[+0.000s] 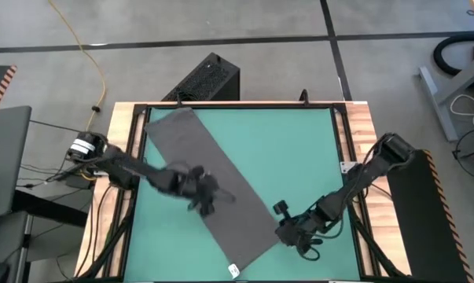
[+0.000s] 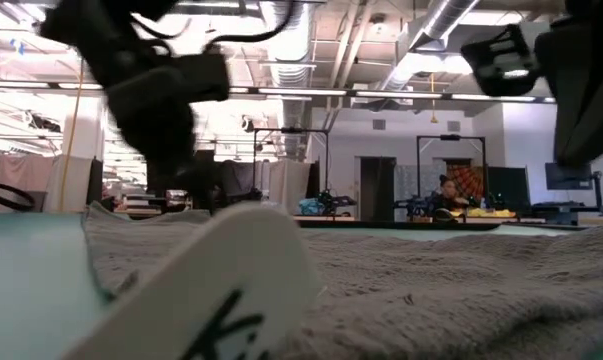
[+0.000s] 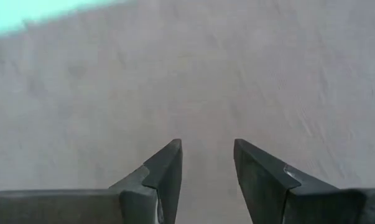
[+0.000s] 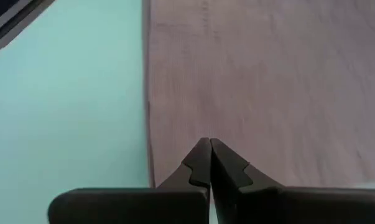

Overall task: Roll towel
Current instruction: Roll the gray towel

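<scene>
The towel [image 1: 213, 185] lies flat and unrolled on the green table [image 1: 299, 149], running diagonally from the far left corner to the near middle, its white tag [image 1: 233, 270] at the near end; the left gripper [image 1: 205, 196] hovers over the towel's middle, fingers [image 3: 165, 171] parted and empty; the right gripper [image 1: 288, 232] sits at the towel's near right edge, fingers [image 4: 199, 163] pressed together, grasping nothing.

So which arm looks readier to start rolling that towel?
Probably the right: its shut tool sits at the towel edge near the tagged end. The left tool hangs open over the towel's middle.
</scene>
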Available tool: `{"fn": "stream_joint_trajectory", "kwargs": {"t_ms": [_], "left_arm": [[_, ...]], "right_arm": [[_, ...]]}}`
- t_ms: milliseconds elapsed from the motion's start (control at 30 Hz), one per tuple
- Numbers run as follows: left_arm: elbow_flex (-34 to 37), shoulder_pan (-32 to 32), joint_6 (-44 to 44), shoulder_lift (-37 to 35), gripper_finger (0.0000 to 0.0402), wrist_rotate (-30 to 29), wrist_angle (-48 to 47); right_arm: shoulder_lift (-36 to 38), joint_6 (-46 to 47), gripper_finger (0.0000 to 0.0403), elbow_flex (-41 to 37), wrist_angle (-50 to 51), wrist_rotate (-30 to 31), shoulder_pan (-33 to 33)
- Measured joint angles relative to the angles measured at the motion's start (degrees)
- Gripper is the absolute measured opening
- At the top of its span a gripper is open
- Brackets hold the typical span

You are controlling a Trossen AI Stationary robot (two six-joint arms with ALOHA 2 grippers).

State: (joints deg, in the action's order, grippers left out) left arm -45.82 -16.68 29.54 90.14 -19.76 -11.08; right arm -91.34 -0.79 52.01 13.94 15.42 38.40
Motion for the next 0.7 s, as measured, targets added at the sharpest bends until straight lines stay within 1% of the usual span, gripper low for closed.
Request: {"fn": "stream_joint_trajectory", "kwargs": {"t_ms": [100,167,300,400,467,700], "left_arm": [[0.04,-5.72,5.92,2.99,0.0137,-2.62,-0.41],[0.04,-8.22,9.26,5.14,0.0137,-3.05,-0.55],[-0.14,-10.78,12.47,8.75,0.0137,-2.88,-1.04],[-0.41,-11.5,14.82,10.15,0.0137,-2.59,-3.6],[-0.52,-11.95,16.58,9.93,0.0137,-1.87,-7.58],[-0.11,-13.84,19.22,4.88,0.0137,1.38,-24.92]], "right_arm": [[-4.81,-1.68,0.0024,0.03,-6.71,-0.24,-1.35],[-7.45,-1.59,0.0024,0.04,-8.24,-0.24,-2.1],[-10.37,2.23,0.0024,0.0,-8.7,-0.26,-2.94],[-11.13,5.47,0.0024,0.03,-9.71,-0.3,-2.9],[-11.12,6.2,0.0024,0.07,-10.49,-0.76,-2.49],[-8.56,5.3,0.0024,1.44,-13.07,-2.47,-1.89]]}}
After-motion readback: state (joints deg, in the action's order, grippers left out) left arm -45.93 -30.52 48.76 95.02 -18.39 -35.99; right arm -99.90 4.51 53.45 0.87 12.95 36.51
